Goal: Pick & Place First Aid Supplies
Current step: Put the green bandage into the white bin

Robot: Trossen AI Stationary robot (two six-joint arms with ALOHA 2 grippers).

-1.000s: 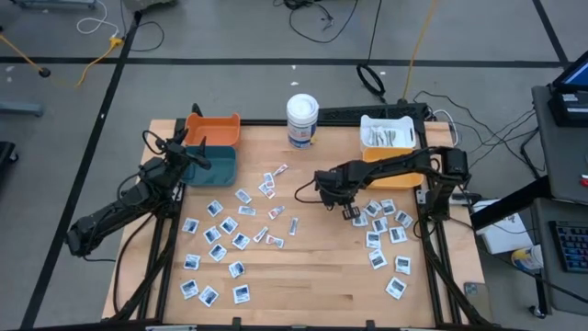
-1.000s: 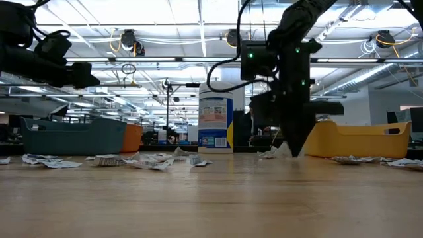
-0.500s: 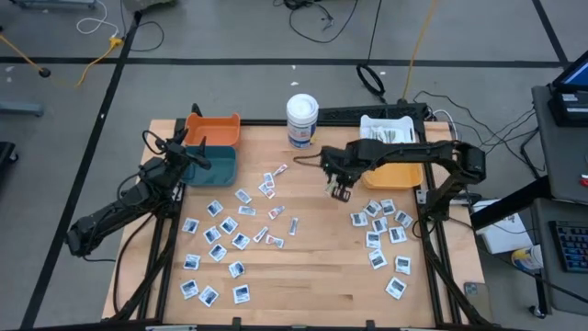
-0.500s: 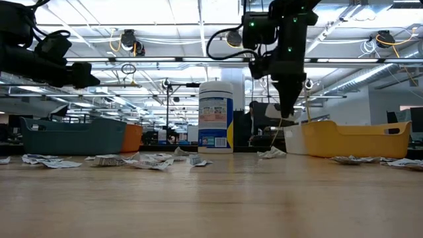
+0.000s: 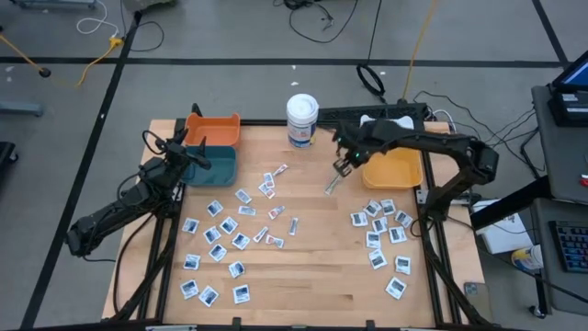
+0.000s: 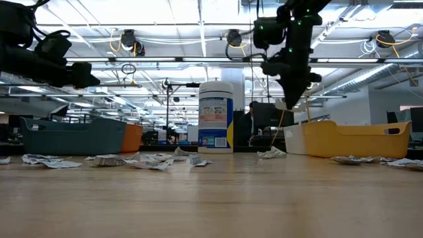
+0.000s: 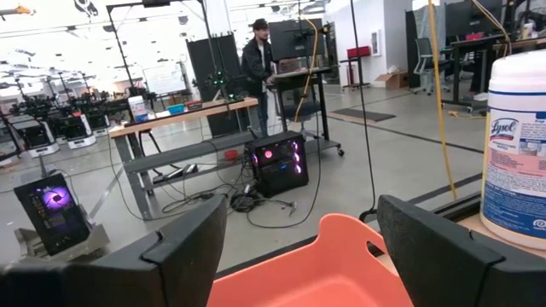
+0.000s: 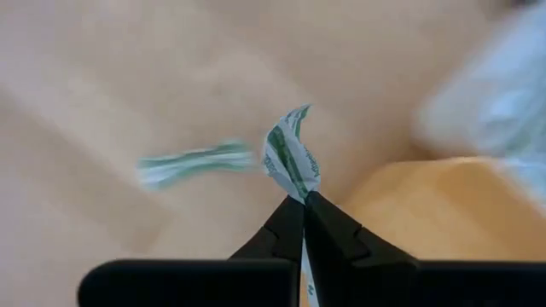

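The first aid supplies lie scattered on the wooden table as small flat packets, in a left cluster (image 5: 220, 239) and a right cluster (image 5: 381, 230). My right gripper (image 5: 342, 166) hangs high over the table's far middle, beside the yellow bin (image 5: 395, 170), shut on a narrow white-and-green strip (image 8: 288, 158). A similar strip (image 5: 331, 185) shows on the wood just below it. My left gripper (image 7: 299, 247) waits open at the far left, level above the orange bin (image 7: 316, 273), with nothing between its fingers. My right gripper pinches the narrow strip between its two fingertips (image 8: 328, 223), which point steeply down. A short crumpled end (image 8: 290, 141) sticks out past the tips. The strip is lifted clear of the table.
A tall white tub with a blue label (image 5: 301, 119) stands at the far middle. A teal bin (image 5: 213, 165) sits next to the orange bin (image 5: 213, 127) at far left, and a white bin (image 5: 386, 129) behind the yellow one. Bare wood (image 5: 303, 294) lies near the front edge.
My right gripper has risen from the tabletop near the right cluster and gone toward the table's far edge, close to the yellow bin. Its wrist has rolled on the way. It has stayed shut and carries the strip up with it.
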